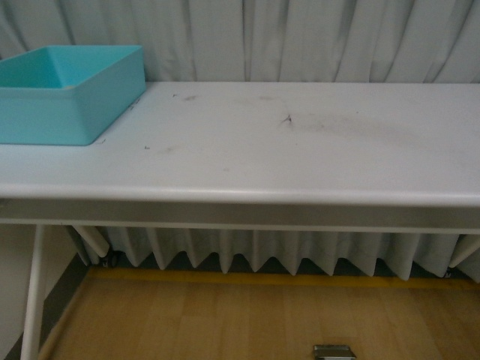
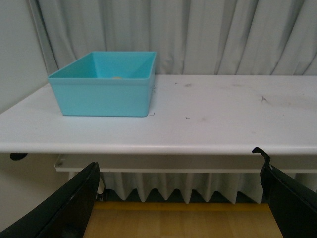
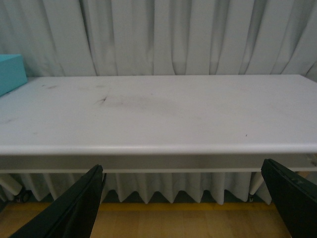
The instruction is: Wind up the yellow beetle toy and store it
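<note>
Yellow beetle toy [image 2: 117, 77]: only a small yellow speck shows over the rim inside the turquoise bin [image 2: 104, 96], at the left end of the white table [image 1: 300, 150]; its shape cannot be made out. Left gripper [image 2: 181, 203] and right gripper [image 3: 190, 203] hang below the table's front edge, fingers wide apart, holding nothing, their bases cut off by the frame.

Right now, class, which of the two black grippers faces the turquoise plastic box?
The left gripper: its camera shows the whole turquoise box, while the right gripper sees only a corner.
</note>
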